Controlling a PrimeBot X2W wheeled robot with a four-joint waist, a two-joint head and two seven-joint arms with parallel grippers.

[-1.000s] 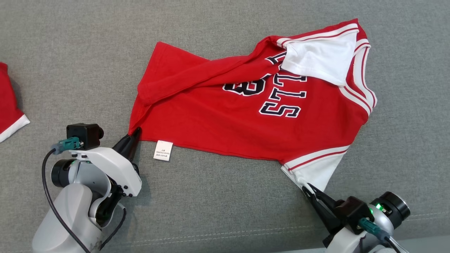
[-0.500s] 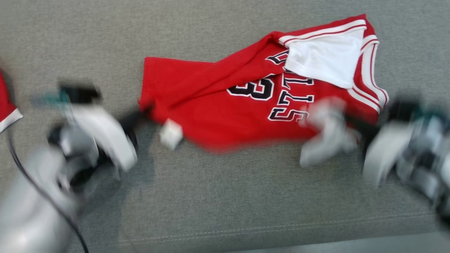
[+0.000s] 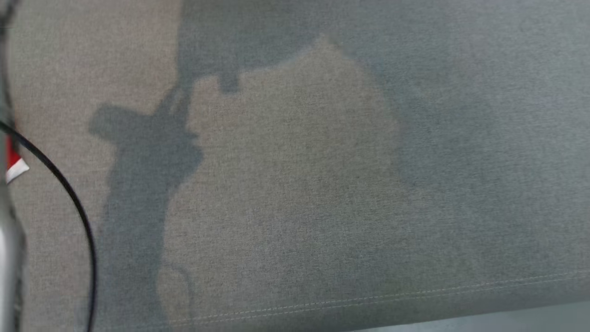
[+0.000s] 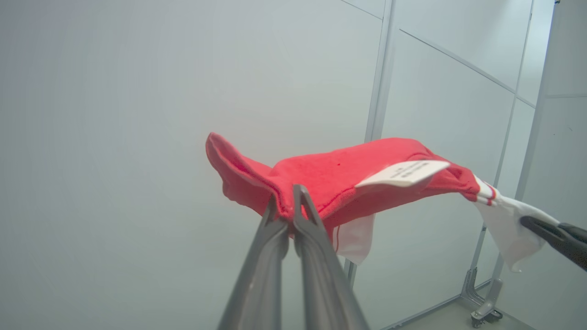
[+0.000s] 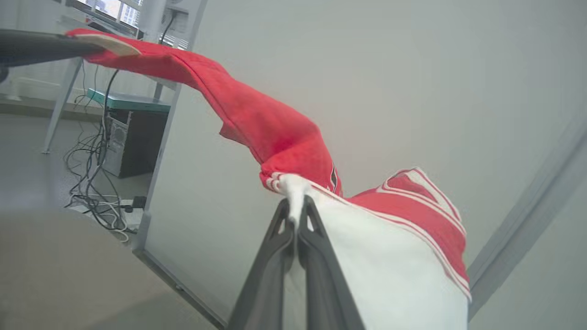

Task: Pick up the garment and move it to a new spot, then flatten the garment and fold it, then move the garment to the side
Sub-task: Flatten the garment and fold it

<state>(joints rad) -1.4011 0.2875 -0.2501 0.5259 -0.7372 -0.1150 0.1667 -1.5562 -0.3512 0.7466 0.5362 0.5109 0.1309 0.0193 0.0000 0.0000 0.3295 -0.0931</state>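
Observation:
The garment (image 4: pixel 348 174), a red jersey with white sleeves and a white label, hangs stretched in the air between my two grippers. In the left wrist view my left gripper (image 4: pixel 286 201) is shut on its red hem corner, and my right gripper (image 4: pixel 527 222) pinches the white sleeve at the far right. The right wrist view has my right gripper (image 5: pixel 296 208) shut on that white sleeve of the garment (image 5: pixel 275 133), with my left gripper (image 5: pixel 89 43) at the top left holding the other end. The grey cloth surface (image 3: pixel 295 184) carries only arm and garment shadows.
A second red-and-white cloth piece (image 3: pixel 14 163) lies at the surface's left edge beside a black cable (image 3: pixel 69 193). The stitched front seam (image 3: pixel 415 295) runs near the bottom. White wall panels and a metal post (image 4: pixel 378 91) stand behind; a computer tower (image 5: pixel 133 142) with floor cables is off to the side.
Both grippers have lifted the garment off the grey surface and out of the head view, leaving only shadows there. Both stay shut on its corners.

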